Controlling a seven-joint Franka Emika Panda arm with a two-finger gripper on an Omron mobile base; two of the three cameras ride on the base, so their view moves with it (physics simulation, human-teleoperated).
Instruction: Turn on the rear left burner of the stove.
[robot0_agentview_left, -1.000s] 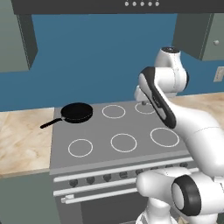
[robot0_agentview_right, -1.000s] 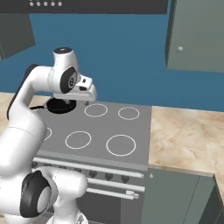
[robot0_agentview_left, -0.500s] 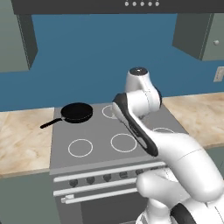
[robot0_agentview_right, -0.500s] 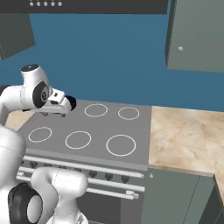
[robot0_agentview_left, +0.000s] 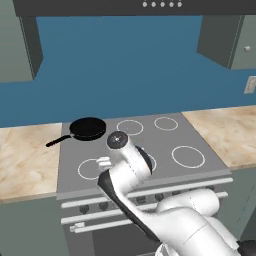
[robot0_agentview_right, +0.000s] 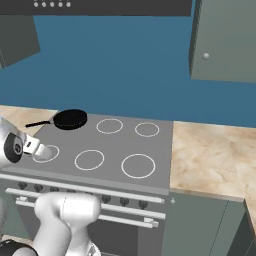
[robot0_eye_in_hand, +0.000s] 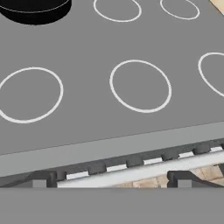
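The stove (robot0_agentview_left: 200, 135) stands between two beige marbled tables, w/ five thin white rings on its grey top. A black frying pan (robot0_agentview_left: 87, 128) sits on the rear left burner (robot0_agentview_right: 70, 120), handle pointing left over the stove's edge. The arm bends low over the front left part of the cooktop; in the left base view the hand is near the front left ring (robot0_agentview_left: 91, 168).

In the hand view the pincer (robot0_eye_in_hand: 109, 181) is at the front edge of the stove, above the row of small dark knobs (robot0_eye_in_hand: 166, 156) and the silver bar handle (robot0_eye_in_hand: 144, 170). Its two dark fingertips (robot0_eye_in_hand: 40, 180) stand well apart, nothing between them, so the pincer is spread. It touches no knob.
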